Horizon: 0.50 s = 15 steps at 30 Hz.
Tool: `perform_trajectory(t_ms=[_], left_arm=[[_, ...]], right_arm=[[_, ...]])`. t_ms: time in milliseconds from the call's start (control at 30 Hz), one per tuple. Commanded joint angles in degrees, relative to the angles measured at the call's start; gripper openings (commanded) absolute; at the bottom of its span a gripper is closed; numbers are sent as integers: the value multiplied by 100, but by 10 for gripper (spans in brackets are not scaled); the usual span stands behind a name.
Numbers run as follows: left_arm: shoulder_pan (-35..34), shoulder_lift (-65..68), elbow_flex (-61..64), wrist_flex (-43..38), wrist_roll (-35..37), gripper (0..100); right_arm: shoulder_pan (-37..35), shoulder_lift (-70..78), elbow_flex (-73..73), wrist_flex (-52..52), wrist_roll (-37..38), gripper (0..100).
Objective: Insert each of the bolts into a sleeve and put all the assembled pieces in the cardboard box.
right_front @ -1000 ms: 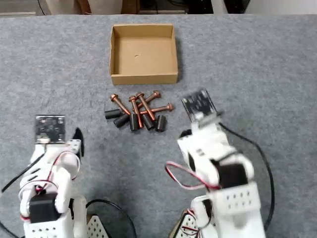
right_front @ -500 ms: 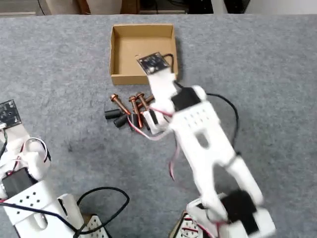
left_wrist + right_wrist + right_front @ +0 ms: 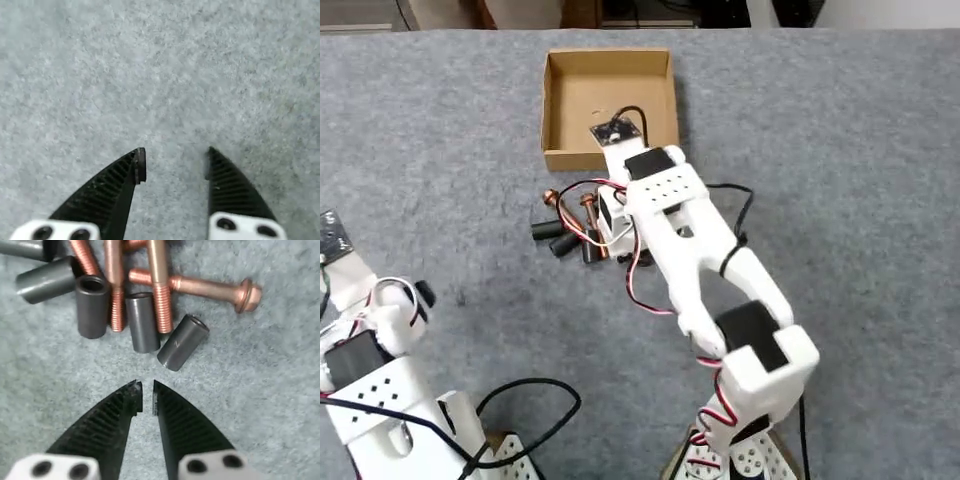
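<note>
Several copper bolts (image 3: 200, 287) and several dark sleeves (image 3: 182, 342) lie in a loose pile on the grey felt. None of the bolts I can see sits in a sleeve. My right gripper (image 3: 146, 397) hovers just short of the pile, nearest the tilted sleeve, its fingers shut to a thin slit with nothing between them. In the high view the right arm (image 3: 665, 215) stretches over the pile and hides part of it; two bolts (image 3: 588, 215) and some sleeves (image 3: 548, 230) show beside it. The cardboard box (image 3: 610, 157) stands behind the pile. My left gripper (image 3: 175, 162) is open over bare felt.
The left arm (image 3: 370, 350) is folded back at the near left corner, far from the pile. Cables (image 3: 535, 395) loop on the felt near the arm bases. Bare felt (image 3: 840, 150) spreads to the right of the box.
The right arm has swung forward from its folded pose out over the pile of bolts and sleeves. The left arm has drawn back toward the near left corner.
</note>
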Motion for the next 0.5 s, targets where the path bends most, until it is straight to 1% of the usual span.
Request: perform_trajectory(t_ms=[0,167,300,467], left_arm=[[431,31,-53,141,141,231],[782,31,-70,97,387,235],[1037,31,-70,97,413,236],[1108,31,-70,97,413,236]], right_arm=[[4,154,-321,0,-264,55],[295,312,-330,0,-431,56],[321,303,-330,0,-484,58],[382,330,-488,53,-519,174]])
